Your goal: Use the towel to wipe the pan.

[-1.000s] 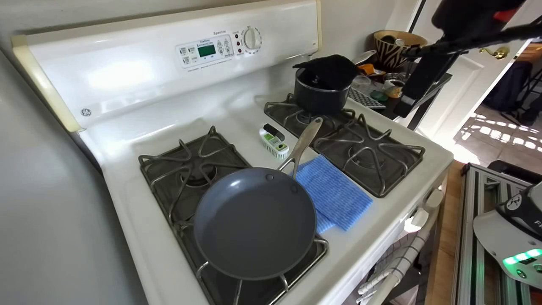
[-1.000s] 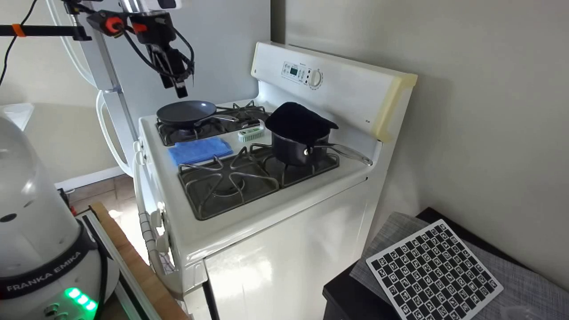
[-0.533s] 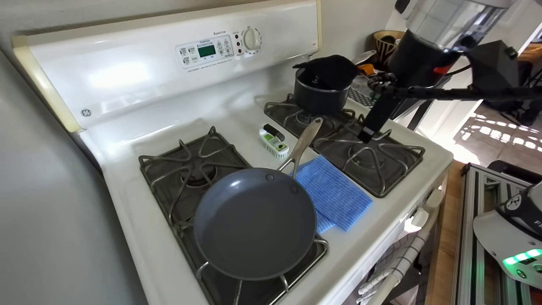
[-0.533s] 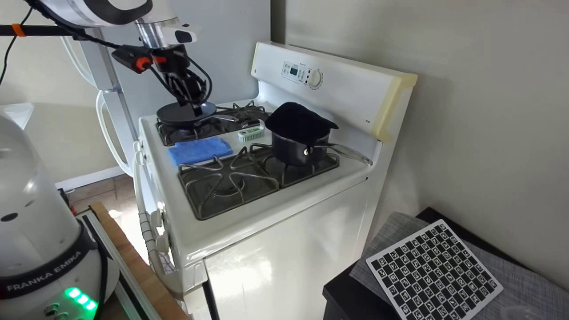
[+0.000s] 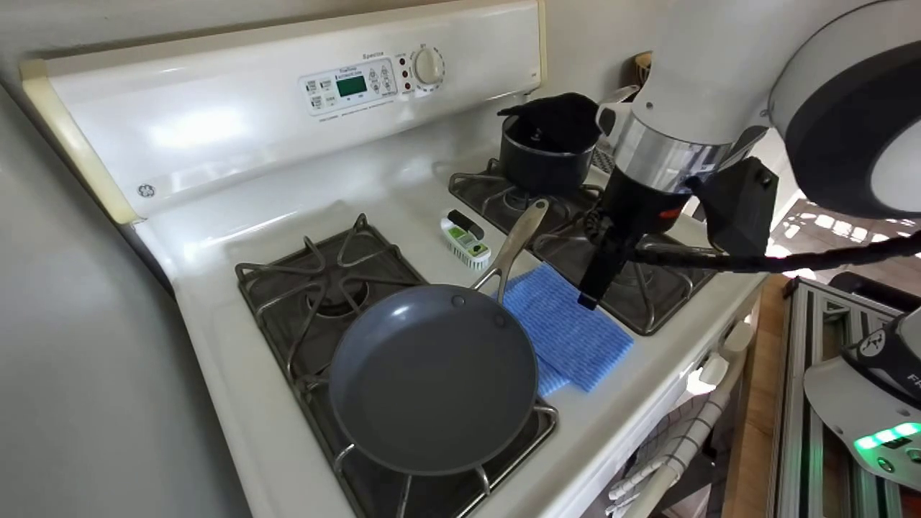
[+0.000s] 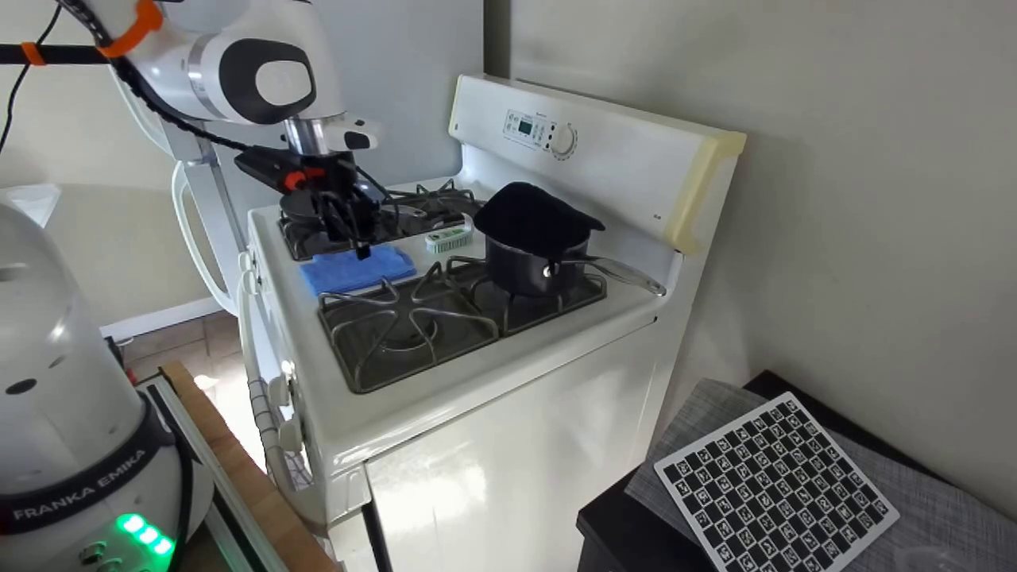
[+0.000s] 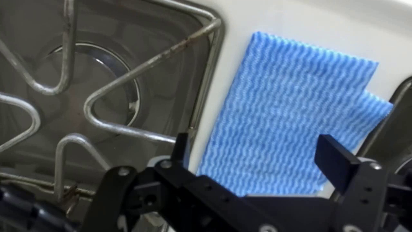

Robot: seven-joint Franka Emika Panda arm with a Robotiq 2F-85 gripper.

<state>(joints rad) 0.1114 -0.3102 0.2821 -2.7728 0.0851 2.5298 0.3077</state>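
- The towel (image 5: 575,338) lies flat and folded on the worktop (image 5: 633,367), near the middle of its front edge. A lower layer sticks out on the side of the pan.
- My gripper (image 7: 252,137) is above it. The fingers (image 7: 336,161) stand wide apart and hold nothing; in the wrist view the towel shows between them. From these angles I cannot judge well how much air remains under the fingertips.
- I take the step in hand to be the grasp. I should go down straight and slowly, until the tips press only lightly, and then bring them together so that the towel bunches up. A thick fold will probably wipe better than one thin corner, and both layers should come with it.
- One finger is near the wire of the front grate (image 7: 154,60). Before lowering I would narrow the gap a little, so as not to hook it.
- The pan (image 5: 435,381) sits near the front corner at its end of the worktop. In an exterior view its handle (image 5: 522,230) crosses in front of the towel's back corner, so I would lift upward first, and only then move sideways.
- Farther out, the brush (image 5: 466,244) lies near the handle, toward the back edge; the pot (image 5: 543,165) stands by the back corner at the opposite end. I can leave both alone.
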